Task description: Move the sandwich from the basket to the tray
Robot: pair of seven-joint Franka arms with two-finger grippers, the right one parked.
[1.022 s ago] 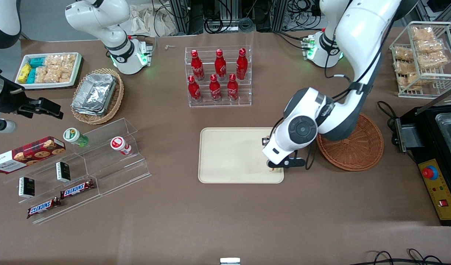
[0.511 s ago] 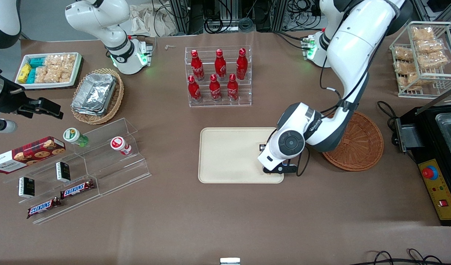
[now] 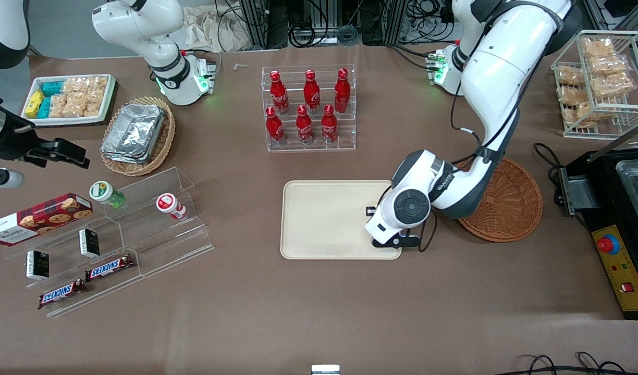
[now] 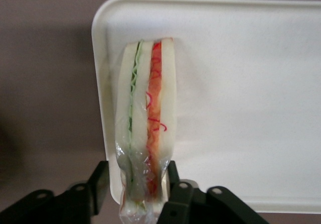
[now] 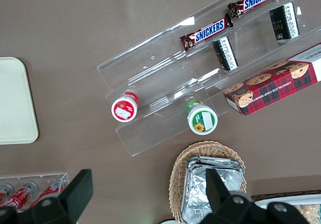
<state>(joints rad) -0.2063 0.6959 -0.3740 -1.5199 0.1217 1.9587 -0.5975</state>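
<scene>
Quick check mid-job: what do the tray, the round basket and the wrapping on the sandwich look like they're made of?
The cream-beige rectangular tray looks like smooth matte plastic, moulded with rounded corners. The round reddish-brown basket shows woven ribbing, probably wicker. The triangular sandwich appears wrapped in thin clear film, crinkled and glossy where the left gripper holds it over the tray's edge, jaws shut on it.

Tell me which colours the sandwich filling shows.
Green and red, in the sandwich held by the gripper; left wrist view.

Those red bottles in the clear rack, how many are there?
6, all in the clear rack: three on the upper step, three on the lower step nearer the camera. None seem hidden. The end effector holds the sandwich over the tray.
</scene>
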